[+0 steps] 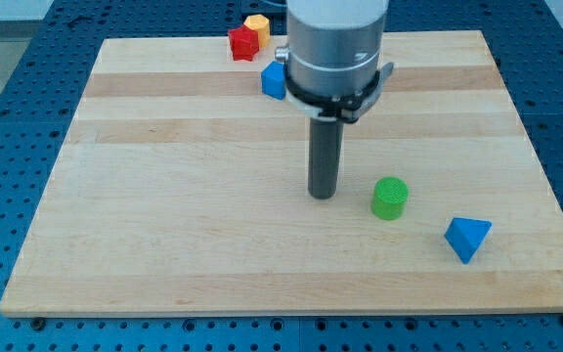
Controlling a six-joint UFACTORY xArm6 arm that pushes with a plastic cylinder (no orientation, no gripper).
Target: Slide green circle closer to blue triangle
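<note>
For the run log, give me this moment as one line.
task: green circle toward blue triangle | my tip: left of green circle, apart | blue triangle: lower right of circle, apart | status: not yet closed up

My tip (pixel 322 195) stands on the surface (pixel 164 225) near its middle. Just to the view's right of it, apart from it, sits the green circle (pixel 390 198). Further to the view's right and a little lower lies the blue triangle (pixel 467 238), near the green circle but not touching it. Towards the view's top, a blue block (pixel 274 81) sits beside the arm's body. Above it, at the surface's top edge, the red block (pixel 244 43) and the yellow block (pixel 257 23) touch each other.
</note>
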